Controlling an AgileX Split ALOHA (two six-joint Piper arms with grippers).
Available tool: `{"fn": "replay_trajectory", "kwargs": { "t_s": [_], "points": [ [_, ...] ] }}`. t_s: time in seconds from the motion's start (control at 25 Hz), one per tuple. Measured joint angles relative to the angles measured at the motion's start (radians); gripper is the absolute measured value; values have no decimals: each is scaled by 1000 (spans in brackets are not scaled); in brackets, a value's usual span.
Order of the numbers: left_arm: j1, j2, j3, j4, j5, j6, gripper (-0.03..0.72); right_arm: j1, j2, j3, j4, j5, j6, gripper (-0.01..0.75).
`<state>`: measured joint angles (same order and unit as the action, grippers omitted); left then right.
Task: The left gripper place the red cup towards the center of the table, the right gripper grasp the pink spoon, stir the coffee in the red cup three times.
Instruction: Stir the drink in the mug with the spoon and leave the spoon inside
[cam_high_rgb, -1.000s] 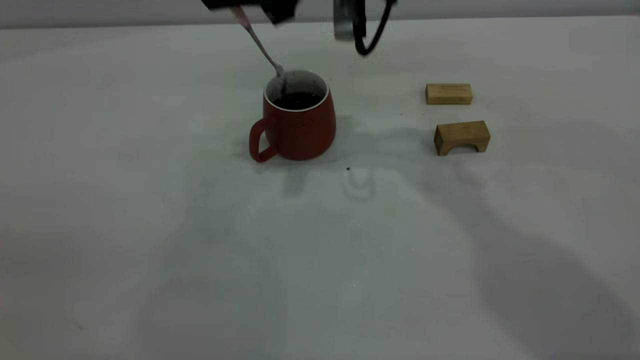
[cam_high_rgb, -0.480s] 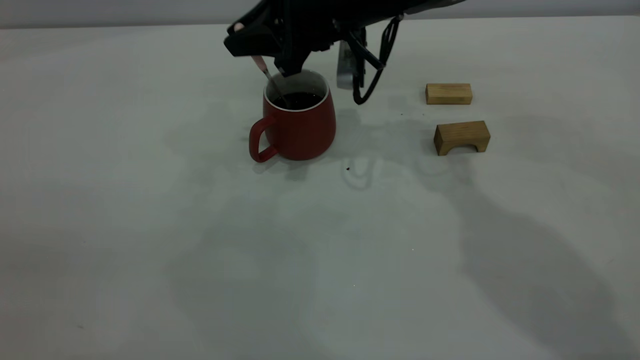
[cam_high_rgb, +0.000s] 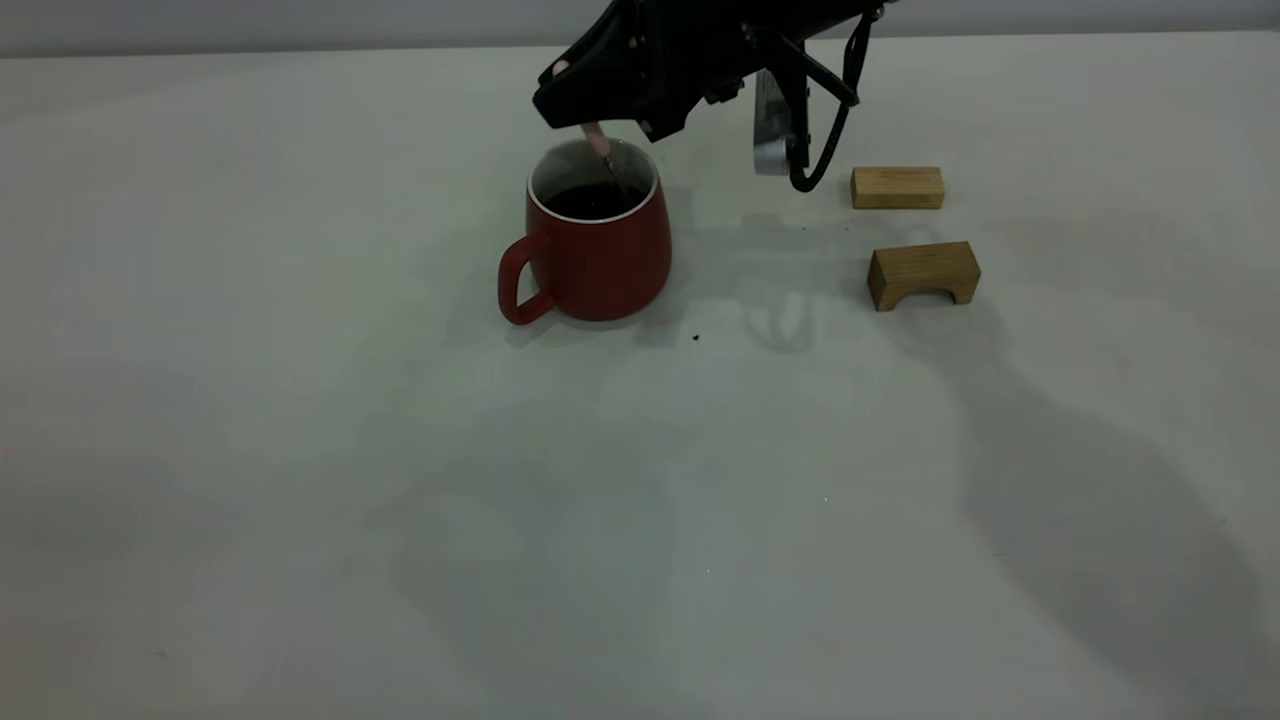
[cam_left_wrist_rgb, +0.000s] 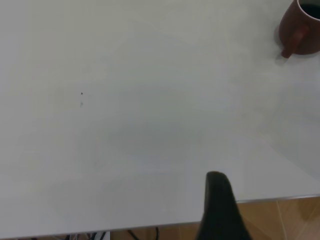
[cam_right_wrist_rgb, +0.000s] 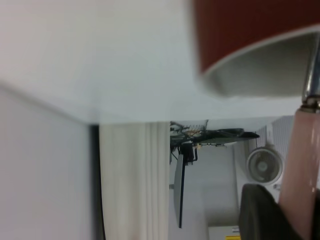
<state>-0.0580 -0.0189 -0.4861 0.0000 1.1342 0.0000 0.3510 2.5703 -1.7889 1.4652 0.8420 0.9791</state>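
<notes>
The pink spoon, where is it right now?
In the exterior view, the pink spoon is held by the right hand, dipping into the red cup near table centre.

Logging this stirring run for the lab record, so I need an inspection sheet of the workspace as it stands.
Surface: off-white matte table, a dark speck in front of the cup.
Job's things: dark red ceramic cup upright, dark coffee inside; pink-handled spoon dipping into it.
Clutter: two small wooden blocks right of the cup.
Grippers: right gripper above the cup, jaws shut on the spoon; left gripper away near the table edge.
Cables: black loop under the right arm.
Surroundings: fan, curtain.
</notes>
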Motion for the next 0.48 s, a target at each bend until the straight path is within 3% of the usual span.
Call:
{"fn": "replay_trajectory", "kwargs": {
  "t_s": [0.16,0.48],
  "points": [
    [0,0,0,0,0,0,558,29,0,0,46,13,-19,135],
    [0,0,0,0,0,0,558,30,0,0,128,12,-374,135]
  ]
}}
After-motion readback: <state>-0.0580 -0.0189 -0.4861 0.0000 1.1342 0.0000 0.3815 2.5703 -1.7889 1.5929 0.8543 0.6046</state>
